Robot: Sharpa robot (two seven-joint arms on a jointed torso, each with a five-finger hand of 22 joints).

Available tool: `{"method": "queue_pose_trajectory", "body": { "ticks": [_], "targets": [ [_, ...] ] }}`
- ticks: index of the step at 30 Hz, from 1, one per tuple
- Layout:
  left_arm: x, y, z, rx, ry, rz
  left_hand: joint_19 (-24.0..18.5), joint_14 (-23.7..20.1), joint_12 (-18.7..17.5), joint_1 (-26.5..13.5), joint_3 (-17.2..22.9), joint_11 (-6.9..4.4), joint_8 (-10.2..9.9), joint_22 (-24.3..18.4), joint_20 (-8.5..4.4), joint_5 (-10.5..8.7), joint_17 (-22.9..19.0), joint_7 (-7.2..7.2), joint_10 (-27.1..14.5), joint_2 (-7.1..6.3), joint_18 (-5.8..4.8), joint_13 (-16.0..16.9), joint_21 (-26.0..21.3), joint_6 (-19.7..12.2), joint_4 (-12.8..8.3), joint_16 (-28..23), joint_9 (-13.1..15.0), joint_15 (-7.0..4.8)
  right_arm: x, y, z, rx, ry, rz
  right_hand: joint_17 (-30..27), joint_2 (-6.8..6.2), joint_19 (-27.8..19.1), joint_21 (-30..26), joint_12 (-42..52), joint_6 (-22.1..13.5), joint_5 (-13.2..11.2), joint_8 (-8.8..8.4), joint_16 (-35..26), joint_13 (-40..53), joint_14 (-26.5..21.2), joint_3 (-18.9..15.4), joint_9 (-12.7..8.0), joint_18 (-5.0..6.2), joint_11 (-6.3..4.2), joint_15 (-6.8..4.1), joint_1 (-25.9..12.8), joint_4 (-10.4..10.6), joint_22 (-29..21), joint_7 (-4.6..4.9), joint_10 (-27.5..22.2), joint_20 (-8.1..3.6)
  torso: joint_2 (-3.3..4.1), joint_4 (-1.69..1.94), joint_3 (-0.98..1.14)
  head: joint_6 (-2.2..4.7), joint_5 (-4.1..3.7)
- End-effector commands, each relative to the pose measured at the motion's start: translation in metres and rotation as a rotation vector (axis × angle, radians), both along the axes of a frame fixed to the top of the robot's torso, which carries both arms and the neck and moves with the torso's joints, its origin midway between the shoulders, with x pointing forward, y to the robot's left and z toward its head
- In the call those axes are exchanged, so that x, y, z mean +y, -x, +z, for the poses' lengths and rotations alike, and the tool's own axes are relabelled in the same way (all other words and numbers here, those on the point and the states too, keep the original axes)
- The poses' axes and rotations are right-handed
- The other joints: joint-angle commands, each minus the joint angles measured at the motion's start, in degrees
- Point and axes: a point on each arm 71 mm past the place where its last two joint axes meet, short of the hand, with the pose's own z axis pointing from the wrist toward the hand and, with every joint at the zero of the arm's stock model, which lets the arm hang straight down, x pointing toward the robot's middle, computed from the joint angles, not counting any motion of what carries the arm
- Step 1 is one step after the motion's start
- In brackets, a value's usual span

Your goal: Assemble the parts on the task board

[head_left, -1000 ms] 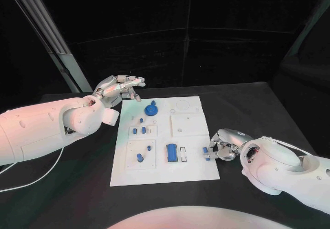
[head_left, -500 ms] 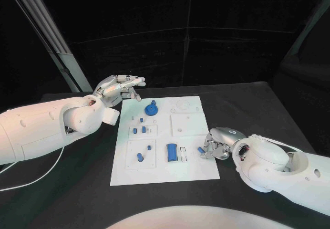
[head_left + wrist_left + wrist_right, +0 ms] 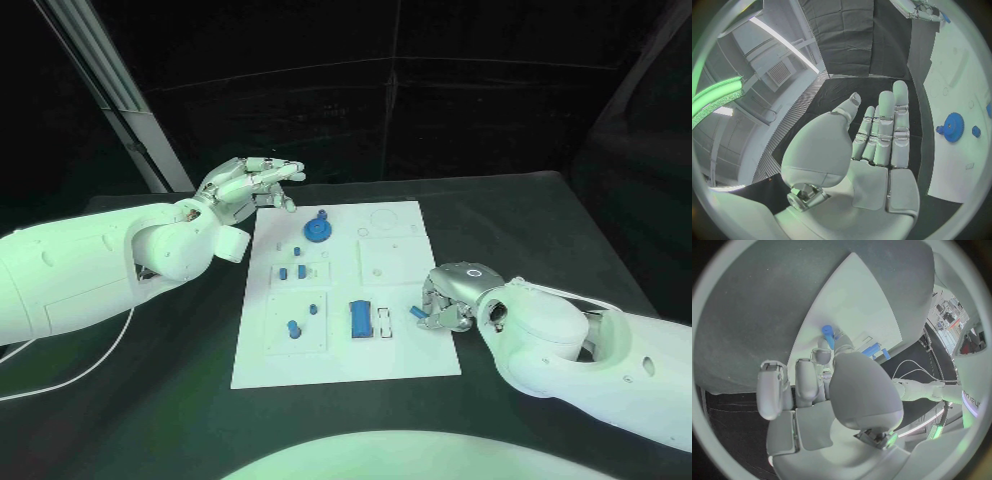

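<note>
The white task board [image 3: 397,215] lies in the middle of the black table. My right hand [image 3: 450,297] is at the board's right edge and pinches a small blue part [image 3: 418,312] between thumb and a finger; the part [image 3: 827,331] sticks out past the fingertips of that hand [image 3: 817,385] over the board [image 3: 861,305]. My left hand [image 3: 254,183] hovers beyond the board's far left corner, fingers stretched out, holding nothing. Its flat palm [image 3: 873,150] faces the camera in the left wrist view.
On the board sit a blue gear [image 3: 316,231], four small blue pieces [image 3: 293,272], a blue block [image 3: 359,318] and a blue peg piece [image 3: 299,328]. The gear [image 3: 953,127] lies beside my left hand. A metal post [image 3: 123,110] stands at the far left.
My right hand has slid a little left at the board's right edge, carrying the small blue part. The left hand has stayed where it was.
</note>
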Motion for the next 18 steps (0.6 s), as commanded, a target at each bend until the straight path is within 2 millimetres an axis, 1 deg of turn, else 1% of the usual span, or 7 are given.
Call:
{"method": "queue_pose_trajectory", "body": {
  "ticks": [1,3,6,9,11,14,18],
  "targets": [
    [-0.001,0.000,0.001,-0.001,0.008,-0.015,0.49,-0.46,0.18,0.05,-0.32,-0.03,0.21,-0.09,-0.01,-0.08,-0.09,-0.14,-0.23,0.51,0.75,-0.08,-0.09,-0.33,0.14,0.25,-0.01,0.09,-0.007,0.003,-0.014,0.063,0.086,-0.017,0.43,1.24,-0.16,-0.18,-0.17,0.23,3.78,-0.50,-0.04,-0.01,1.31,1.06,-4.16,-0.15,-0.07,0.09,0.34,0.44,5.61,-0.18,-0.23,0.01,-0.01,0.01,0.04,-0.01,-0.08],
    [-0.001,0.000,0.001,0.000,0.008,-0.015,0.49,-0.46,0.18,0.05,-0.32,-0.03,0.21,-0.09,-0.01,-0.08,-0.09,-0.14,-0.23,0.51,0.75,-0.08,-0.09,-0.33,0.14,0.25,-0.01,0.09,-0.007,0.003,-0.013,0.060,0.062,-0.025,0.93,2.94,0.06,-0.01,0.11,0.43,4.24,-0.89,0.28,0.19,1.44,2.83,-4.34,-0.21,-0.29,-0.08,1.42,0.46,5.89,-0.35,0.01,-0.12,-0.01,0.02,0.06,-0.04,-0.05],
    [-0.001,0.000,0.001,0.000,0.007,-0.014,0.49,-0.46,0.18,0.05,-0.32,-0.03,0.21,-0.09,-0.01,-0.08,-0.09,-0.14,-0.23,0.51,0.75,-0.08,-0.09,-0.33,0.14,0.25,-0.01,0.09,-0.006,0.004,-0.011,0.055,0.018,-0.039,1.64,4.17,0.39,0.25,0.25,1.04,0.17,-1.99,0.71,0.35,1.61,6.82,-4.84,-0.31,-0.35,-0.24,3.46,0.12,6.31,-0.42,0.21,-0.42,0.00,-0.01,0.10,-0.02,0.05],
    [-0.001,0.000,0.001,0.001,0.007,-0.015,0.49,-0.46,0.18,0.05,-0.32,-0.03,0.21,-0.09,-0.01,-0.08,-0.09,-0.14,-0.23,0.51,0.75,-0.08,-0.09,-0.33,0.14,0.25,-0.01,0.09,-0.004,0.005,-0.008,0.048,-0.041,-0.057,2.23,3.44,0.70,0.50,0.56,1.82,0.30,-2.98,1.07,0.61,1.72,10.14,-5.22,-0.42,-0.42,-0.26,4.06,-0.07,6.72,-0.46,0.51,-0.41,-0.01,-0.03,0.09,-0.05,0.10],
    [-0.001,0.000,0.001,0.001,0.007,-0.015,0.49,-0.46,0.18,0.05,-0.32,-0.03,0.21,-0.09,-0.01,-0.08,-0.09,-0.14,-0.23,0.51,0.75,-0.08,-0.09,-0.33,0.14,0.25,-0.01,0.09,-0.004,0.006,-0.005,0.042,-0.078,-0.069,2.49,1.45,0.80,0.58,0.51,2.65,-0.01,-4.31,1.19,0.67,1.72,14.09,-5.64,-0.44,-0.26,-0.24,2.99,0.35,6.87,-0.43,0.74,-0.39,-0.01,-0.03,0.09,-0.05,0.09],
    [-0.001,0.000,0.001,0.001,0.007,-0.016,0.49,-0.46,0.18,0.05,-0.32,-0.03,0.21,-0.09,-0.01,-0.08,-0.09,-0.14,-0.23,0.51,0.75,-0.08,-0.09,-0.33,0.14,0.25,-0.01,0.09,-0.003,0.008,-0.002,0.036,-0.134,-0.088,2.69,0.92,0.91,0.67,0.76,3.20,-0.26,-4.52,1.30,0.85,1.76,15.36,-5.65,-0.49,-0.39,-0.21,2.44,0.53,7.03,-0.52,0.97,-0.35,-0.02,-0.05,0.10,-0.07,0.08],
    [-0.001,0.000,0.001,0.001,0.007,-0.017,0.49,-0.48,0.24,0.03,-0.37,-0.02,0.25,-0.12,0.00,-0.08,-0.12,-0.14,-0.25,0.55,0.75,-0.09,-0.12,-0.34,0.16,0.27,-0.01,0.10,-0.003,0.010,0.002,0.042,-0.221,-0.114,3.23,-1.23,1.19,0.90,1.17,4.10,-0.25,-5.37,1.61,1.22,1.87,18.39,-5.72,-0.59,-0.41,-0.25,0.39,1.06,7.42,-0.62,1.39,-0.34,-0.03,0.00,0.06,-0.02,0.04]
  ]
}}
